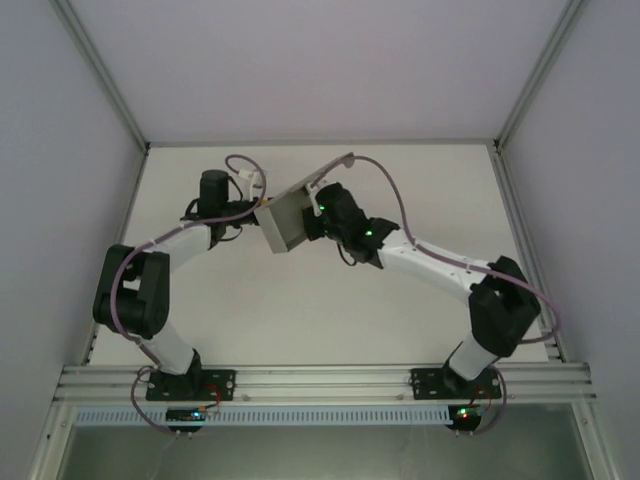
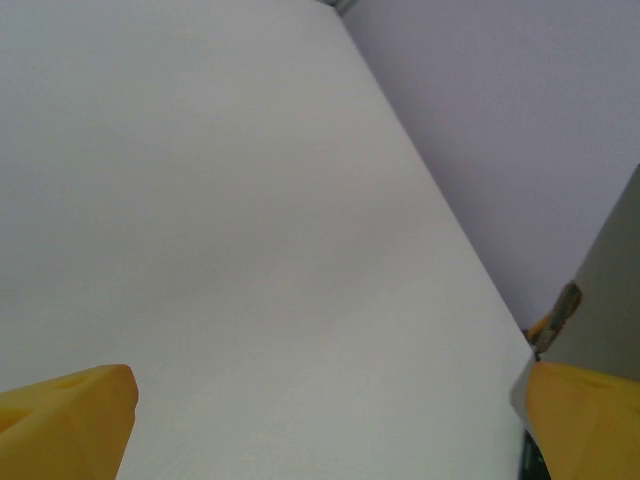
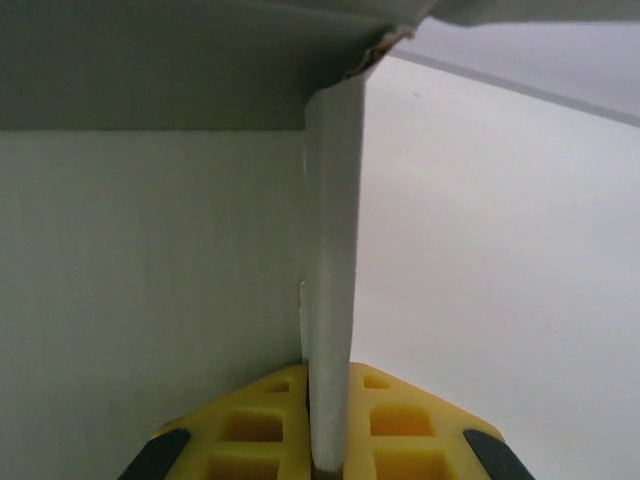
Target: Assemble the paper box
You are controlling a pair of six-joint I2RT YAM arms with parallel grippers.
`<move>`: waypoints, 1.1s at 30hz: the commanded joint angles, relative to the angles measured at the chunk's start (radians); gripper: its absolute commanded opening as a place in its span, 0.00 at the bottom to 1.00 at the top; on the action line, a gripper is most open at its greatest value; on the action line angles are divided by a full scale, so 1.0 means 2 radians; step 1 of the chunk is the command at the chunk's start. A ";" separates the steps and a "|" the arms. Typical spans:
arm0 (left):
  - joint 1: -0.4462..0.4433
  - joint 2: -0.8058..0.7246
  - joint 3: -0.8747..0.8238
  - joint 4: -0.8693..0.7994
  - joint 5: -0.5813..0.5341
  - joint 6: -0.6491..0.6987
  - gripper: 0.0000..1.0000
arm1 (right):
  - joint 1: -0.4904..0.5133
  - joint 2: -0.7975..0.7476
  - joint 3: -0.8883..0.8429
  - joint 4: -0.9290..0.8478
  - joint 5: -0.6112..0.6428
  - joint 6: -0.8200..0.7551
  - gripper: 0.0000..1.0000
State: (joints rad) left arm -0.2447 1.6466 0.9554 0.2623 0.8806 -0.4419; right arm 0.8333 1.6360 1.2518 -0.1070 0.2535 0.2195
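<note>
Right wrist: right gripper (image 3: 328, 405) jaws are clamping a wall of the paper box (image 3: 150, 280).
Left gripper (image 2: 330, 375): jaws are gaping wide beside the paper box.
Handling: light, flimsy; pinching wall edges seems safest.

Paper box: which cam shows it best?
Top external: the paper box shows nearly whole, tilted. Right wrist gives a close-up of one wall clamped in the right pincer. Left wrist catches a grey edge at its right border.
</note>
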 commanded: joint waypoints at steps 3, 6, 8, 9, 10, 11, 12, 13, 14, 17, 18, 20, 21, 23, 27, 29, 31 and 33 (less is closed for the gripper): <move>-0.039 -0.030 0.038 0.013 0.080 0.040 1.00 | 0.011 0.063 0.037 -0.151 0.157 0.091 0.00; -0.039 -0.033 0.039 -0.001 0.067 0.049 1.00 | 0.007 0.040 0.010 -0.091 0.108 0.076 0.00; -0.038 -0.033 0.037 -0.019 0.049 0.059 1.00 | -0.003 0.008 -0.020 -0.045 0.061 0.074 0.00; -0.037 -0.033 0.035 -0.027 0.036 0.063 1.00 | -0.009 -0.011 -0.039 -0.023 0.036 0.070 0.00; -0.035 -0.034 0.030 -0.034 0.019 0.065 1.00 | -0.017 -0.032 -0.060 0.001 0.000 0.064 0.00; -0.033 -0.034 0.023 -0.040 0.001 0.068 1.00 | -0.028 -0.056 -0.084 0.031 -0.052 0.051 0.00; -0.029 -0.033 0.017 -0.047 -0.018 0.068 1.00 | -0.033 -0.079 -0.102 0.053 -0.087 0.042 0.00; -0.025 -0.033 0.013 -0.059 -0.041 0.068 1.00 | -0.035 -0.101 -0.119 0.068 -0.103 0.032 0.00; -0.020 -0.031 0.008 -0.072 -0.066 0.067 0.99 | -0.035 -0.125 -0.133 0.073 -0.110 0.021 0.00; -0.003 -0.036 -0.004 -0.108 -0.129 0.059 0.99 | -0.046 -0.173 -0.141 0.009 -0.078 0.017 0.00; 0.001 -0.043 -0.010 -0.117 -0.157 0.055 1.00 | -0.054 -0.181 -0.141 -0.020 -0.071 0.018 0.00; 0.005 -0.058 -0.016 -0.153 -0.208 0.052 1.00 | -0.073 -0.181 -0.144 -0.072 -0.065 0.023 0.00; 0.005 -0.065 -0.015 -0.173 -0.233 0.053 1.00 | -0.081 -0.175 -0.147 -0.090 -0.061 0.028 0.00; 0.004 -0.076 -0.013 -0.212 -0.288 0.046 1.00 | -0.085 -0.155 -0.156 -0.112 -0.042 0.050 0.00; 0.004 -0.092 -0.012 -0.263 -0.361 0.043 0.99 | -0.082 -0.082 -0.154 -0.142 0.011 0.094 0.00; 0.004 -0.099 -0.018 -0.266 -0.369 0.045 1.00 | -0.077 -0.041 -0.146 -0.144 0.008 0.091 0.00; 0.004 -0.105 -0.025 -0.263 -0.368 0.045 0.99 | -0.070 0.000 -0.131 -0.156 0.018 0.098 0.00; 0.004 -0.108 -0.027 -0.263 -0.368 0.047 0.99 | -0.065 0.040 -0.109 -0.180 0.039 0.113 0.00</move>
State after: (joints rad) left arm -0.2356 1.4609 0.9180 -0.2161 0.1951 -0.3496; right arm 0.6876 1.6489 0.9718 -0.3691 0.2539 0.3824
